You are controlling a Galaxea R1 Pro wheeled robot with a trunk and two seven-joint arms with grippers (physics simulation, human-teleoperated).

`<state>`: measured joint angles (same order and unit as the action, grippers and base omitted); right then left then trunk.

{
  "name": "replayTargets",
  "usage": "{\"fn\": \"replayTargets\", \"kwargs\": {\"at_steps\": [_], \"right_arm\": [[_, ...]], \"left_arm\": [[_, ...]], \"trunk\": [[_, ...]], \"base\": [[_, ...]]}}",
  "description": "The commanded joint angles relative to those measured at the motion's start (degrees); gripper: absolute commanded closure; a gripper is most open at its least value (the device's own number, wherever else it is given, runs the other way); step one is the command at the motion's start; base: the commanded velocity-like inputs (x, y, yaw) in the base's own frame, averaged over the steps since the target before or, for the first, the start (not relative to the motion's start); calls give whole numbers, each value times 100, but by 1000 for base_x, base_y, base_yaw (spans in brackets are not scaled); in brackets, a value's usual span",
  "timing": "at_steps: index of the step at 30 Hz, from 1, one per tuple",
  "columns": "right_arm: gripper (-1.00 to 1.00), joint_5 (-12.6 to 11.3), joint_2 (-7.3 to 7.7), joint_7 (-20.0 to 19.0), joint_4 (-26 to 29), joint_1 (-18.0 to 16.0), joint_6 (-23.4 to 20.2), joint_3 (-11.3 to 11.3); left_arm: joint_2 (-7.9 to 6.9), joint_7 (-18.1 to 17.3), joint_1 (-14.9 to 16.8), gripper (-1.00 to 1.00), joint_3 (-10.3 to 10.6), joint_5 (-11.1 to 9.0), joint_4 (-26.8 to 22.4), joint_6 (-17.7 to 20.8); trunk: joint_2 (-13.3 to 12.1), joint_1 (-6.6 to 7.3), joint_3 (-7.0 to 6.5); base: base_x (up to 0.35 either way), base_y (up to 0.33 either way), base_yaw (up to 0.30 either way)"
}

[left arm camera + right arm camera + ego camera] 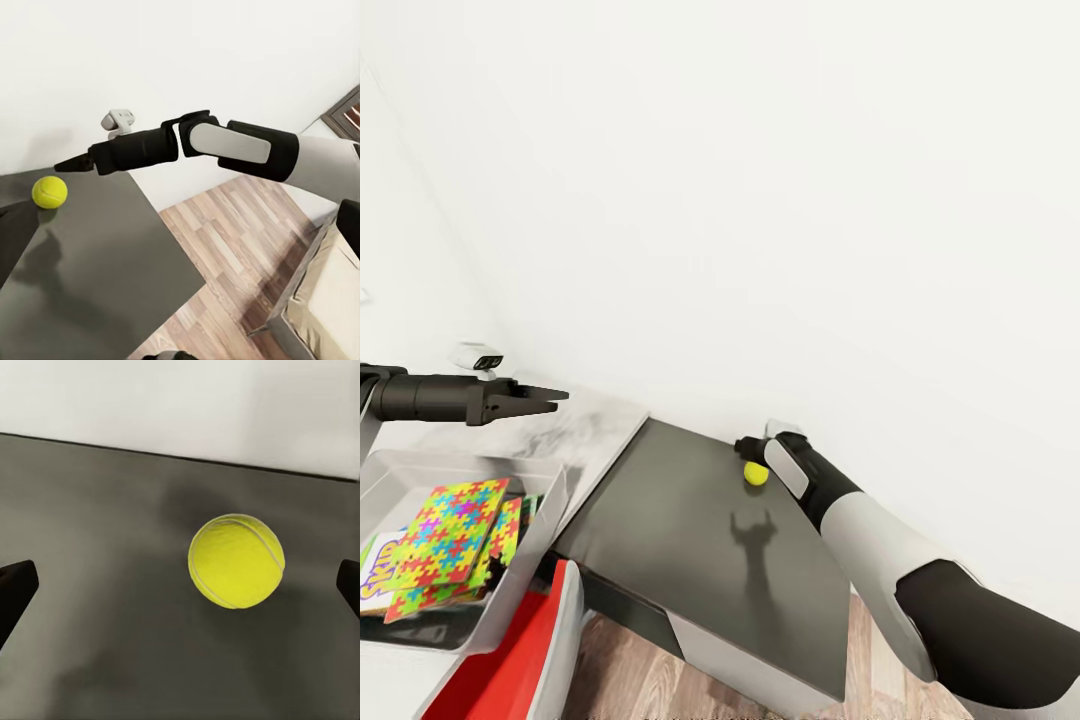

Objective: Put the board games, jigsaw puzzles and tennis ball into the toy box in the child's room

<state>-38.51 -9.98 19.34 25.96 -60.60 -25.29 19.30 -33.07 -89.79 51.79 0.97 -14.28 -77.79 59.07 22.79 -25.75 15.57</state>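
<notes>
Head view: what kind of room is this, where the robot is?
Probably a child's bedroom or playroom. A toy box holds bright jigsaw puzzles, a tennis ball lies on a dark table, and the left wrist view shows a bed on a wood-plank floor.

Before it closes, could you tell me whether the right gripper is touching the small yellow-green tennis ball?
Apart. In the right wrist view the tennis ball sits between the right gripper's open fingertips, dark table visible on both sides.
</notes>
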Motion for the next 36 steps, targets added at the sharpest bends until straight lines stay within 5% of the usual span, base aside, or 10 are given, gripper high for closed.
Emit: {"fn": "replayTargets", "kwargs": {"at_steps": [1,21,36], "right_arm": [[-100,-60,8,55,8,-11,-12,42],[-100,-60,264,58,5,-31,104,39],[-100,-56,221,56,14,-31,109,55]], "left_arm": [[-6,-21,7,-100,10,-4,1,61],[3,-21,7,-100,8,-5,1,45],[13,-21,7,-100,6,-5,1,40]], "trunk": [[12,-3,21],[12,-3,209],[12,-3,350]], "base": [[0,0,0],[0,0,0],[0,0,0]]}}
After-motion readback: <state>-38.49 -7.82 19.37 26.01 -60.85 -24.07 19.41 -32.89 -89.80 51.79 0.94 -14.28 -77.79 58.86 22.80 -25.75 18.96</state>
